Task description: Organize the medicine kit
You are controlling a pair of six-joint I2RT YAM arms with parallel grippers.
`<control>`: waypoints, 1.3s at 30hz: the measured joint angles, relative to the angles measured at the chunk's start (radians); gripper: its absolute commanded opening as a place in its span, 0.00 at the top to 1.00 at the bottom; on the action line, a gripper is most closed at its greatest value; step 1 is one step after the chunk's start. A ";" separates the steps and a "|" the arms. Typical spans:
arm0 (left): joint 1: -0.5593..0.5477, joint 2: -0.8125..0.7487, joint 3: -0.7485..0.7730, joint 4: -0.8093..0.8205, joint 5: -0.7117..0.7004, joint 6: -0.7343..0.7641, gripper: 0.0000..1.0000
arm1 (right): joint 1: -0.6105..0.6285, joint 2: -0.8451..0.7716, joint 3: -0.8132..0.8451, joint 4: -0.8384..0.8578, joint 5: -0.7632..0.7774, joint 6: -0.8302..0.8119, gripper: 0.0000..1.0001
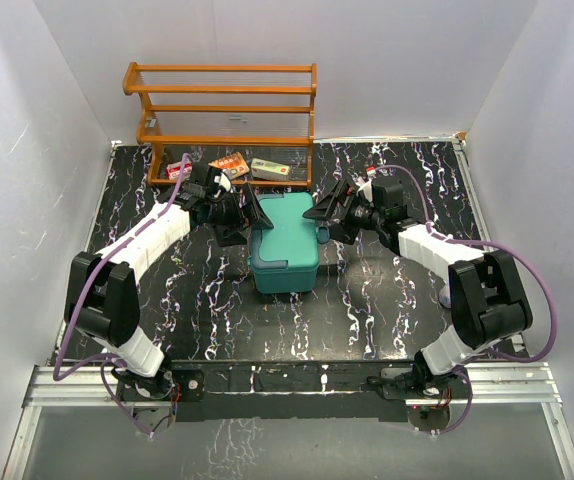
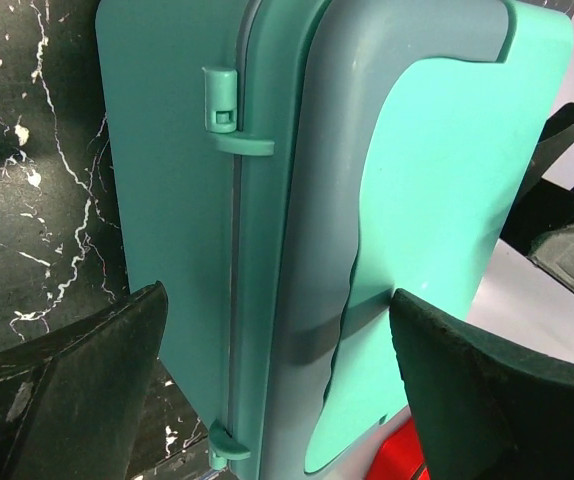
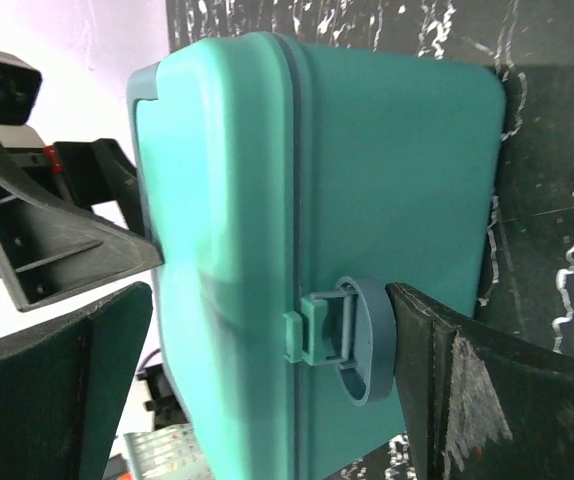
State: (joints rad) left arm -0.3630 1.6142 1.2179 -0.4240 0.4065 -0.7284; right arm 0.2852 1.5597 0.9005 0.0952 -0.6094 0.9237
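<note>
Beside the medicine kit (image 1: 285,245), left hand (image 1: 246,220) and right hand (image 1: 331,218) gape wide, holding nothing

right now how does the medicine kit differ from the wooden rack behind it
The medicine kit is teal plastic, the rack orange wood. The kit is a shut box, contents hidden; the rack is open shelving with packets showing. The kit sits mid-table, the rack by the far wall. Both stand on the table.
</note>
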 measured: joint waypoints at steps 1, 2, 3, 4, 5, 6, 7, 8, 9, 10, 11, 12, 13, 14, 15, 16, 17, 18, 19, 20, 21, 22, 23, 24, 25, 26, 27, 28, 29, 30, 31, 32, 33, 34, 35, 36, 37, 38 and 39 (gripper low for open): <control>0.000 0.000 0.000 0.000 0.000 -0.002 0.10 | 0.000 0.002 0.000 0.004 -0.010 0.014 0.02; 0.000 0.000 0.000 0.000 0.000 -0.005 0.10 | 0.000 0.002 0.000 0.006 -0.020 0.026 0.02; 0.000 0.000 0.000 0.000 0.000 -0.007 0.10 | 0.000 0.002 0.000 0.010 -0.027 0.035 0.02; 0.000 0.001 0.001 0.000 0.000 -0.009 0.10 | 0.000 0.002 0.000 0.012 -0.032 0.040 0.02; 0.000 0.002 0.002 -0.001 0.001 -0.012 0.10 | 0.000 0.002 0.000 0.010 -0.037 0.045 0.02; 0.000 0.002 0.002 -0.001 0.001 -0.014 0.10 | 0.001 0.002 0.000 0.008 -0.040 0.047 0.02; 0.000 0.002 0.002 -0.001 0.000 -0.016 0.10 | 0.001 0.002 0.000 0.005 -0.042 0.047 0.02; 0.000 0.002 0.002 -0.001 0.001 -0.016 0.10 | 0.001 0.000 0.000 -0.003 -0.042 0.046 0.03; 0.000 0.002 0.002 -0.002 0.001 -0.016 0.10 | 0.001 -0.002 0.000 -0.017 -0.041 0.043 0.04; 0.000 0.002 0.002 -0.002 0.001 -0.017 0.10 | 0.002 -0.005 0.000 -0.033 -0.040 0.039 0.05; 0.000 0.002 0.002 -0.002 0.001 -0.017 0.10 | 0.003 -0.007 0.000 -0.048 -0.040 0.035 0.07; 0.000 0.003 0.003 -0.002 0.001 -0.018 0.10 | 0.003 -0.009 0.002 -0.064 -0.040 0.031 0.08; 0.000 0.005 0.004 -0.002 0.001 -0.019 0.10 | 0.003 -0.009 0.005 -0.078 -0.039 0.028 0.08; 0.000 0.008 0.007 -0.003 0.002 -0.020 0.10 | 0.003 -0.009 0.010 -0.096 -0.039 0.026 0.09; 0.000 0.011 0.010 -0.003 0.002 -0.021 0.10 | 0.005 -0.009 0.015 -0.113 -0.039 0.023 0.11; 0.000 0.014 0.014 -0.002 0.002 -0.023 0.11 | 0.008 -0.009 0.025 -0.130 -0.039 0.020 0.11; 0.000 0.017 0.016 -0.003 0.002 -0.023 0.11 | 0.009 -0.009 0.035 -0.148 -0.037 0.017 0.12; 0.000 0.018 0.018 -0.003 0.002 -0.023 0.11 | 0.010 -0.009 0.047 -0.163 -0.037 0.014 0.13; 0.000 0.018 0.018 -0.003 0.002 -0.023 0.11 | 0.013 -0.009 0.061 -0.177 -0.037 0.010 0.14; 0.000 0.018 0.018 -0.003 0.002 -0.024 0.11 | 0.016 -0.009 0.073 -0.194 -0.032 0.002 0.16; 0.000 0.018 0.018 -0.003 0.002 -0.024 0.11 | 0.018 -0.009 0.082 -0.208 -0.028 -0.002 0.17; 0.000 0.018 0.018 -0.003 0.002 -0.024 0.11 | 0.023 -0.009 0.093 -0.222 -0.022 -0.008 0.18; 0.000 0.018 0.018 -0.003 0.002 -0.024 0.11 | 0.029 -0.009 0.103 -0.237 -0.012 -0.015 0.20; 0.000 0.018 0.018 -0.003 0.002 -0.024 0.11 | 0.035 -0.009 0.113 -0.256 -0.001 -0.024 0.22; 0.000 0.018 0.018 -0.003 0.002 -0.024 0.11 | 0.042 -0.009 0.124 -0.275 0.014 -0.033 0.23; 0.000 0.018 0.018 -0.002 0.002 -0.024 0.11 | 0.050 -0.008 0.136 -0.301 0.034 -0.046 0.26; 0.000 0.018 0.018 -0.003 0.002 -0.024 0.11 | 0.057 -0.008 0.146 -0.321 0.050 -0.058 0.28; 0.000 0.018 0.018 -0.002 0.002 -0.024 0.11 | 0.066 -0.008 0.160 -0.348 0.071 -0.071 0.30; 0.000 0.018 0.018 -0.002 0.002 -0.024 0.11 | 0.076 -0.008 0.174 -0.373 0.094 -0.086 0.32; 0.000 0.018 0.018 -0.002 0.002 -0.024 0.11 | 0.088 -0.007 0.188 -0.400 0.120 -0.101 0.35; 0.000 0.018 0.018 -0.002 0.002 -0.024 0.11 | 0.097 -0.007 0.198 -0.423 0.141 -0.112 0.37; 0.000 0.018 0.018 -0.002 0.002 -0.024 0.11 | 0.105 -0.006 0.208 -0.441 0.161 -0.119 0.39; 0.000 0.018 0.018 -0.002 0.002 -0.024 0.11 | 0.114 -0.006 0.216 -0.459 0.182 -0.130 0.43; 0.000 0.018 0.018 -0.002 0.002 -0.024 0.11 | 0.121 -0.006 0.224 -0.476 0.201 -0.138 0.47; 0.000 0.018 0.018 -0.002 0.002 -0.024 0.11 | 0.127 -0.006 0.234 -0.493 0.220 -0.142 0.50; 0.000 0.018 0.018 -0.001 0.002 -0.024 0.11 | 0.131 -0.006 0.242 -0.508 0.235 -0.149 0.51; 0.000 0.019 0.018 -0.001 0.002 -0.025 0.11 | 0.134 -0.006 0.252 -0.525 0.248 -0.152 0.52; 0.000 0.019 0.018 0.000 0.002 -0.026 0.11 | 0.137 -0.006 0.265 -0.542 0.261 -0.156 0.53; 0.000 0.019 0.018 0.001 0.002 -0.027 0.11 | 0.139 -0.006 0.276 -0.554 0.272 -0.161 0.55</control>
State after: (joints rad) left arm -0.3630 1.6333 1.2362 -0.4232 0.4084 -0.7555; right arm 0.4240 1.5532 1.1763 -0.4591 -0.3370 0.7631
